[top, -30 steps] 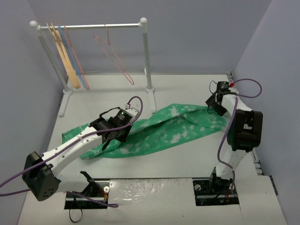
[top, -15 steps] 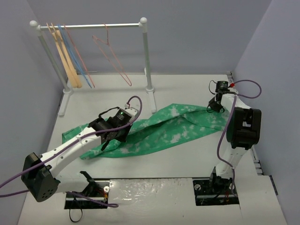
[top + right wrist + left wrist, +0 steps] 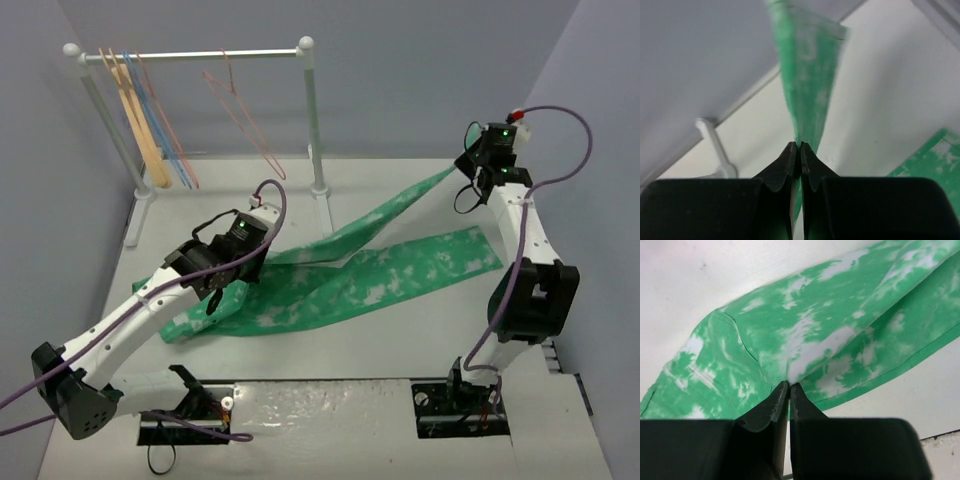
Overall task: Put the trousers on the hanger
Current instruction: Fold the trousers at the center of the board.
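Note:
The green, white-blotched trousers (image 3: 330,290) lie across the table. One leg (image 3: 400,205) rises off the surface to my right gripper (image 3: 463,170), which is shut on its end up at the back right. In the right wrist view the cloth (image 3: 807,75) stretches away from the closed right gripper (image 3: 800,145), and the other leg (image 3: 935,155) lies flat below. My left gripper (image 3: 214,303) is shut on a pinch of fabric near the waist end. The left wrist view shows its tips (image 3: 789,384) meeting on the cloth (image 3: 830,340). The pink wire hanger (image 3: 243,122) hangs on the rail, away from both grippers.
A white clothes rack (image 3: 190,55) stands at the back left, its right post (image 3: 313,120) just behind the lifted leg. A tan wooden hanger (image 3: 140,130) and blue wire hangers (image 3: 168,145) hang at its left end. The rack foot (image 3: 715,150) shows in the right wrist view.
My right gripper has shut on the end of one leg and carried it up and back, pulling it taut. The left arm has shifted slightly left, still gripping the cloth.

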`<state>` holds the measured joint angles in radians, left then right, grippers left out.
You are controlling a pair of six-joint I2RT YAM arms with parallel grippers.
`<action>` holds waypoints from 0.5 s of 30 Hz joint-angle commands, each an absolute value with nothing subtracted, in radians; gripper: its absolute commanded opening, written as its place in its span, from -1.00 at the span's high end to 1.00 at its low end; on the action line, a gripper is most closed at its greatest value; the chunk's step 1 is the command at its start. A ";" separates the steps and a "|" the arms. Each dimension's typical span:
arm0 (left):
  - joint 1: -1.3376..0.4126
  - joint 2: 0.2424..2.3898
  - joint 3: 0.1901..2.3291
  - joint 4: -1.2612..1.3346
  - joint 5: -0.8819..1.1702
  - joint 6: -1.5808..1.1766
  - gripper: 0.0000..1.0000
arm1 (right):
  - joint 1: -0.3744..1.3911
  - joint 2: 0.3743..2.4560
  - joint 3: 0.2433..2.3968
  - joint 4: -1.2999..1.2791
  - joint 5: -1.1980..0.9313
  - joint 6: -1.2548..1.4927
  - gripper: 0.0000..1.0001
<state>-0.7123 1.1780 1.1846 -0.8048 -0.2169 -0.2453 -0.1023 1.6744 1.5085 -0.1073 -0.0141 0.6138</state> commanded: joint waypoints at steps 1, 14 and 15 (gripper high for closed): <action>-0.707 1.079 1.140 -0.868 -0.268 -0.323 1.00 | -0.160 1.379 1.260 0.068 -0.039 0.568 1.00; -0.730 1.138 0.955 -0.818 -0.069 -0.554 0.99 | -0.267 1.260 0.757 -0.103 0.121 0.663 0.06; -0.730 1.132 0.962 -0.824 -0.068 -0.555 0.98 | -0.267 1.261 0.767 -0.121 0.126 0.661 0.05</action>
